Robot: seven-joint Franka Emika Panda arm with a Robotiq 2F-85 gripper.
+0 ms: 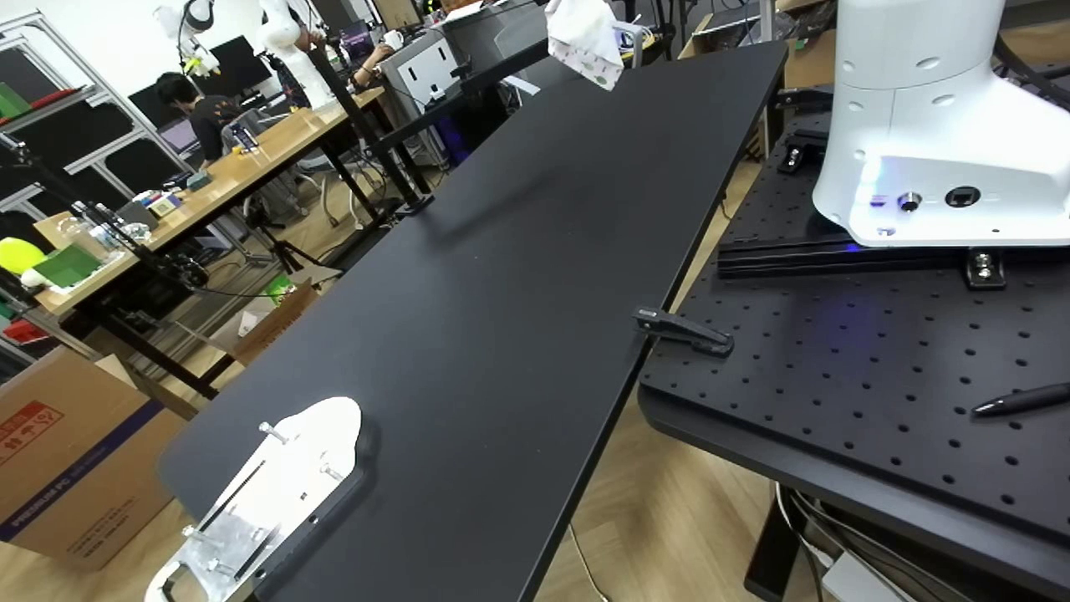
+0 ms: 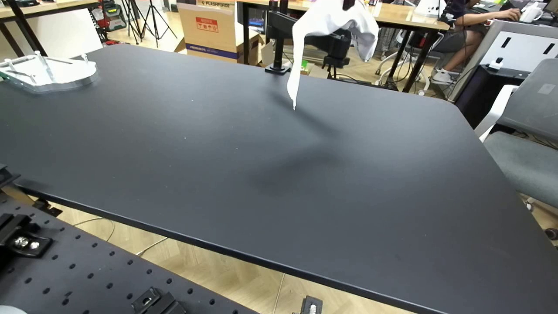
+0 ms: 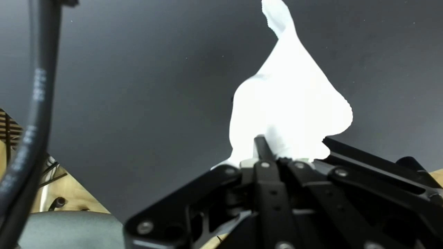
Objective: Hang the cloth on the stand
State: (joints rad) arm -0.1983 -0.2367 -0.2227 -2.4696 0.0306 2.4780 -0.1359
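The white cloth [image 1: 583, 38] has small coloured prints near its lower edge and hangs in the air above the table. In an exterior view the cloth [image 2: 320, 19] droops with a long thin corner pointing down. My gripper [image 2: 348, 4] is mostly out of frame there. In the wrist view my gripper [image 3: 273, 152] is shut on the cloth [image 3: 287, 100], which looks overexposed. The black stand [image 1: 506, 68] has an upright post and a horizontal bar; it also shows behind the cloth [image 2: 278, 52]. In the wrist view its bar [image 3: 367, 160] ends beside the cloth. I cannot tell whether they touch.
The black table [image 1: 501, 334] lies below, with the stand's foot at its far edge. A white plate with pegs [image 1: 292, 468] lies at one end of the table. The robot base [image 1: 919, 142] stands on a perforated board. A grey chair [image 2: 523, 157] stands beside the table.
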